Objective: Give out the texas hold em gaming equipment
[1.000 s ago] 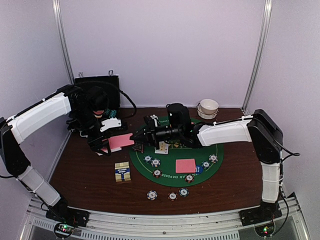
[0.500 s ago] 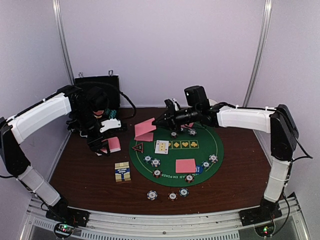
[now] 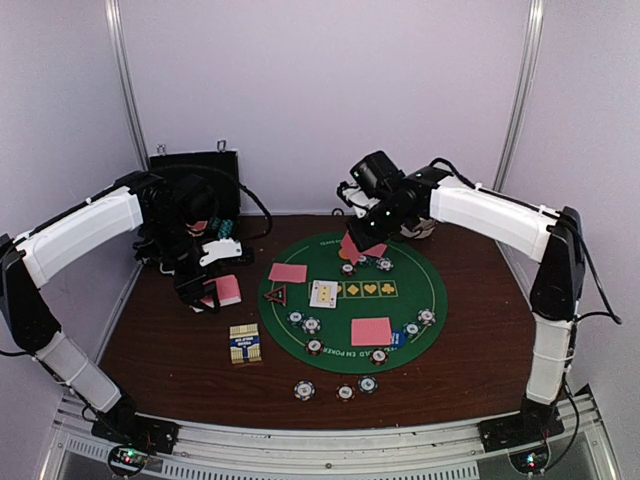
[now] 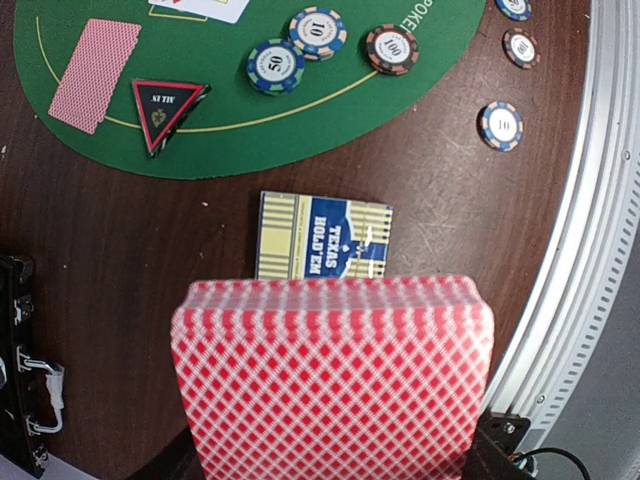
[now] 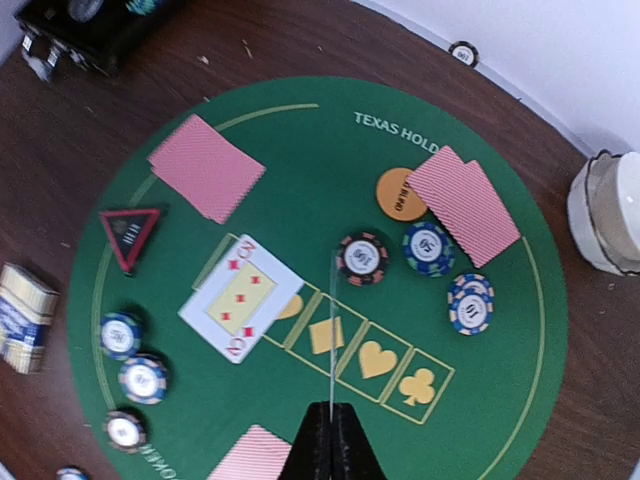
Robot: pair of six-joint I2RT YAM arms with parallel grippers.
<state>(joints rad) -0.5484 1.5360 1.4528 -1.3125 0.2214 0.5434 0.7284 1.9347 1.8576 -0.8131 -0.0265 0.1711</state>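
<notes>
Pale lilac walls enclose a dark brown wooden table [image 3: 170,360] carrying a round green mat [image 3: 425,280]. A black case [image 3: 195,172] stands at the back left. A white bowl [image 3: 418,212] sits at the back right, and the right wrist view cuts it off at the frame edge.

We note these limits of view. In the left wrist view the deck [image 4: 335,375] of pink-backed cards fills the foreground. It hides the fingers carrying it and covers the near edge of the card box [image 4: 323,238]. The top view shows the left gripper [image 3: 210,293] clamped on this deck above bare wood, left of the mat. The right gripper [image 5: 332,440] is clenched on a single card [image 5: 332,320], which its own camera sees edge-on as a thin line. In the top view that card hangs over the far part of the mat, and we cannot read its face. A small blue piece [image 3: 397,338] at the mat's near right is too small to identify.

On the mat lie:
- a red triangular marker [image 5: 130,235];
- an orange marker [image 5: 400,195] touching two overlapped cards [image 5: 463,205];
- a face-up card [image 5: 241,298];
- striped chips [image 5: 362,258] in small groups.

Three more chips [image 3: 345,392] rest on bare wood between the mat and the near rail.
</notes>
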